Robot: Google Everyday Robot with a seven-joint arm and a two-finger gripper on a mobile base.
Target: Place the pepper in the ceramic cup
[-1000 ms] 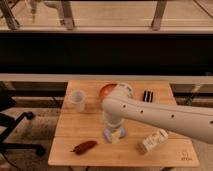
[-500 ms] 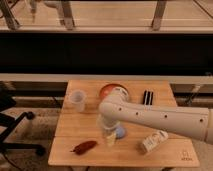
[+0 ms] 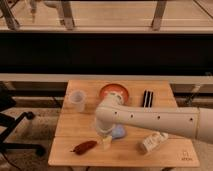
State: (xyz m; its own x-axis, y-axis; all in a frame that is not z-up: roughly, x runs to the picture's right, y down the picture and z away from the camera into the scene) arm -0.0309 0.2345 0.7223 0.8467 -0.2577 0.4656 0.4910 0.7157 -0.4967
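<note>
I read the gripper (image 3: pixel 106 142) hanging low at the front; I cannot tell whether it is wide or narrow. Pepper (image 3: pixel 84 147) lies just beside it at 9 o'clock, long axis roughly 9-to-3. Cup (image 3: pixel 77 100) stands at 12 o'clock from the pepper

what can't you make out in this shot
Camera view:
Bowl: near rim hidden behind the arm.
Sponge: partly covered by the arm.
Gripper: low over the table, just right of the pepper; its shape is blurred.
Cup: inside too blurred to read.
Arm: cut off by the right edge.
</note>
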